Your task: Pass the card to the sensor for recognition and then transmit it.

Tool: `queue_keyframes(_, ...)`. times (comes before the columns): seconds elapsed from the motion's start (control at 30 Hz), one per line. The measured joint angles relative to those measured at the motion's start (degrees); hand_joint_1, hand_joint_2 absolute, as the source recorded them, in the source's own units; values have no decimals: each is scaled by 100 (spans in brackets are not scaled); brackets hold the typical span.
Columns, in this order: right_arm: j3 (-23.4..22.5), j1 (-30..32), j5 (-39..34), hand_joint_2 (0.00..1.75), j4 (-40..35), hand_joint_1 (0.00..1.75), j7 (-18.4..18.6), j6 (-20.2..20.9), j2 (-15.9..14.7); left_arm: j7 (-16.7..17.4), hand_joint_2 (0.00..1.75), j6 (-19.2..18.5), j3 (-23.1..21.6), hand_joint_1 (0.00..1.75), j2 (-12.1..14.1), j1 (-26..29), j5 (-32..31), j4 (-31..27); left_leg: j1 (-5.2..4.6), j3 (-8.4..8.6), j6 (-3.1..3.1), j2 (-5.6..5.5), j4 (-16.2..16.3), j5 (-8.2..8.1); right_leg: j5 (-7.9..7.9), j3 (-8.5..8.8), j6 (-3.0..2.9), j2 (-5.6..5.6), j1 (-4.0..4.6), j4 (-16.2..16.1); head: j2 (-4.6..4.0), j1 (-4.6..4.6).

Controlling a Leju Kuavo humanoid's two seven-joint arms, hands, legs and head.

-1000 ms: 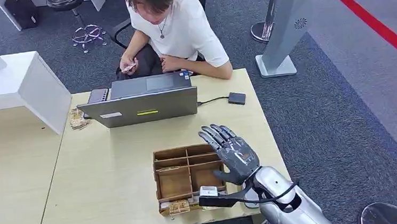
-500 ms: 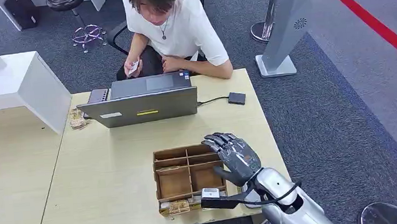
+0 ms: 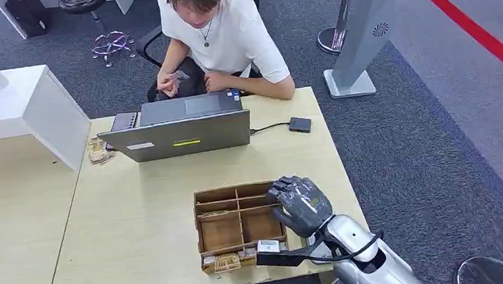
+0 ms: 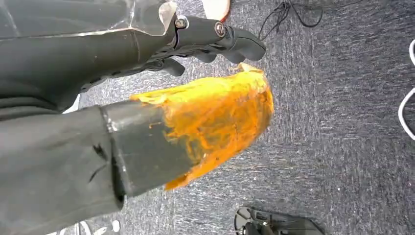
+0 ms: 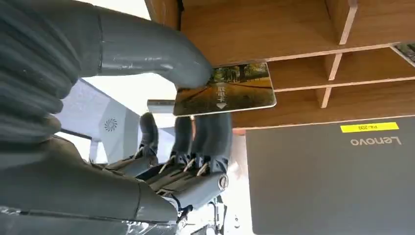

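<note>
Right hand [image 3: 300, 204]: grey, many-fingered, on a silver arm, poised over the right-hand compartments of the divided wooden tray [image 3: 209, 227]. Fingers curled downward toward the tray. In the right wrist view the same hand [image 5: 161, 122] pinches the card between the thick grey thumb [image 5: 147, 46], which presses on one face, and the darker fingers [image 5: 205, 134], which lie against the other face.

Card [image 5: 224, 89]: thin rectangular plastic card printed with a tree-lined landscape, white characters and a small arrow. Held at one end by the thumb; the free end projects past the fingertips toward the tray's partitions. It is clear of the tray floor.

Left hand [image 4: 215, 41]: dark fingers extended, nothing between them, hanging above grey carpet [image 4: 342, 122]; an orange-coated thumb [image 4: 215, 117] lies alongside.

Tray: light brown wood, several compartments, near the front edge of the pale wooden table [image 3: 135, 246]. A patterned card stack [image 3: 226, 262] sits in its front row.

Small black flat device on a cable [image 3: 299, 124]: on the table, right of the laptop.

Grey laptop with a yellow label [image 3: 180, 134]: open, behind the tray.

Person in a white T-shirt [image 3: 227, 35]: seated behind the laptop, hands close together near the lap.
</note>
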Motion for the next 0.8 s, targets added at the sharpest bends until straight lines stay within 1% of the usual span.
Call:
queue_keyframes(0.03, 0, 8, -2, 175, 0, 112, 15, -2, -4, 0, 0, 0, 0, 0, 0, 0, 0, 0, 0, 0, 0, 0, 0, 0, 0, 0, 0, 0, 0, 0, 0, 0)
queue_keyframes(0.07, -2, 19, -11, 175, -2, 112, 22, -4, -11, -2, 0, 0, 0, 0, 0, 0, 0, 0, 0, 0, 0, 0, 0, 0, 0, 0, 0, 0, 0, 0, 0, 0)
queue_keyframes(0.1, -2, 31, -20, 175, -4, 119, 31, -4, -17, -2, 0, 0, 0, 0, -2, 0, 0, 0, 0, 0, 0, 0, 0, 0, 0, 0, 0, 0, 0, 0, 0, 0)
queue_keyframes(0.13, -4, 48, -22, 175, -9, 131, 33, -4, -24, -4, 0, 0, 0, 0, -2, 0, 0, 0, 0, 0, 0, 0, 0, 0, 0, 0, 0, 0, 0, 0, 0, 0)
queue_keyframes(0.17, -11, 70, -24, 175, -26, 148, 33, -4, -33, -7, 0, 2, 0, 0, -2, 0, -2, 0, 0, 0, 0, 0, 0, 0, 0, 0, 0, 0, 0, 0, 0, 0)
queue_keyframes(0.2, -20, 95, -28, 175, -55, 154, 35, -7, -42, -7, 0, 2, 0, 0, 0, 1, -2, 0, 0, 0, 0, 0, 0, 0, 0, 0, 0, 0, 0, 0, 0, 0)
queue_keyframes(0.23, -31, 110, -28, 175, -68, 166, 33, -7, -48, -7, 0, 2, 0, 0, 0, 1, -4, 0, 0, 0, 0, 0, 0, 0, 0, 0, 0, 0, 0, 0, 0, 0)
queue_keyframes(0.27, -44, 122, -28, 175, -77, 175, 35, -9, -50, -7, 0, 2, 0, 0, 0, 1, -4, 0, 0, 0, 0, 0, 0, 0, 0, 0, 0, 0, 0, 0, 0, 0)
queue_keyframes(0.6, -65, 139, -35, 175, -125, 175, 35, -22, -74, -9, 0, 0, 0, 0, -2, 1, -7, 0, 0, 0, 0, 0, 0, 0, 0, 0, 0, 0, 0, 0, 0, 0)
queue_keyframes(0.7, -105, 172, -17, 175, -203, 175, 28, -103, -81, -9, 0, 0, 0, 0, -2, 1, -11, 0, 0, 0, 0, 0, 0, 0, 0, 0, 0, 0, 0, 0, 0, 0)
queue_keyframes(0.77, -234, 318, 39, 175, -636, 175, -112, -837, -61, -7, 0, 7, 0, 0, -4, 2, -24, 0, 0, -1, 0, 0, 0, -1, 0, 0, 0, 0, 0, 0, 0, 2)
queue_keyframes(0.8, -266, 353, 53, 175, -725, 175, -153, -963, -42, 2, 0, 7, 0, 0, -4, 3, -24, 0, 0, -2, 0, 0, 0, -1, 0, 0, 0, 0, 0, 0, 0, 0)
